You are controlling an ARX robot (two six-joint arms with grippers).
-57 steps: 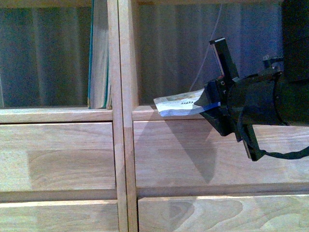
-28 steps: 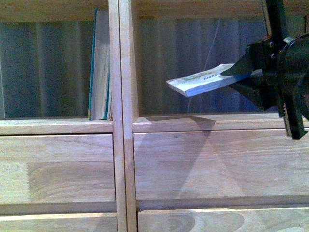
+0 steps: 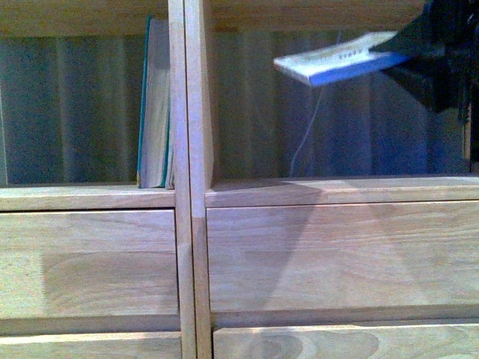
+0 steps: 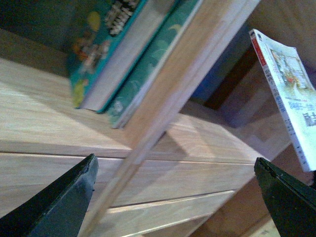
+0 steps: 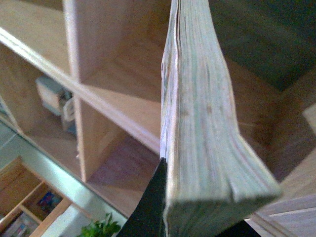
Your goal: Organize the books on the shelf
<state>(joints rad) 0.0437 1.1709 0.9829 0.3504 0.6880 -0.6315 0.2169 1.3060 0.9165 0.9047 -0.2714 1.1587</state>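
The thick teal-covered book point(image 3: 156, 105) stands upright in the light wooden shelf point(image 3: 191, 224), left compartment. The left claw point(image 4: 175, 163) gapes empty. In the right compartment, the thin pale paperback point(image 3: 337, 60) has risen off the board, clamped flat in the right claw point(image 3: 400, 48), not shelved yet.

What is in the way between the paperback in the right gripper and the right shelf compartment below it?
Nothing visible. The shelf board under the paperback shows bare. The teal book stands beyond the divider in the left compartment, and only a thin cord hangs behind.
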